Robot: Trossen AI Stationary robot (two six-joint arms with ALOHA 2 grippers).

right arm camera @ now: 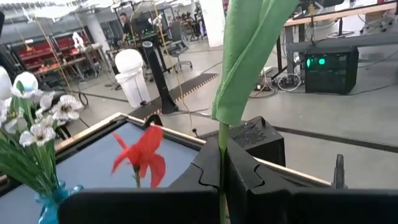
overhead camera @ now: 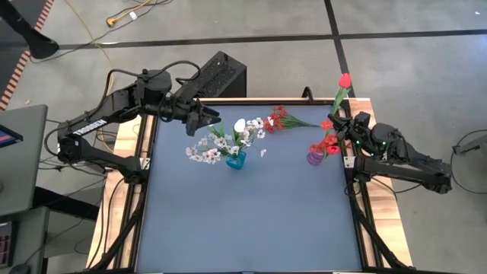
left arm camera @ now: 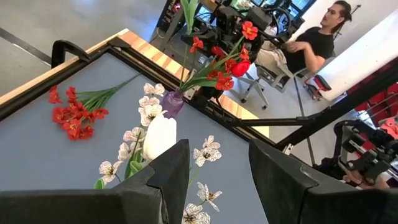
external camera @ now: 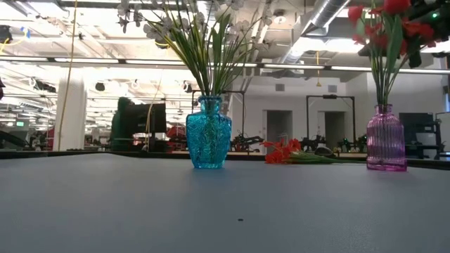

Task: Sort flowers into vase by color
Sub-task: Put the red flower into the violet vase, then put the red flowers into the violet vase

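- The right pincer [overhead camera: 348, 122], at the worktop's two-o'clock edge, is clamped on one green-stemmed red tulip [overhead camera: 345, 80].
- The left pincer [overhead camera: 214, 118], fingers spread and empty, hangs near eleven o'clock, just beside the white flowers [overhead camera: 228, 141].
- Two vases: a blue vase [external camera: 208, 133] holding white stems, a purple vase [external camera: 386, 139] holding red ones.
- One red spray [overhead camera: 280, 119] lies flat near twelve o'clock.
- The worktop [overhead camera: 251, 221] is blue-grey; beyond it lies an open workshop, where one person [left arm camera: 314, 40] sits.
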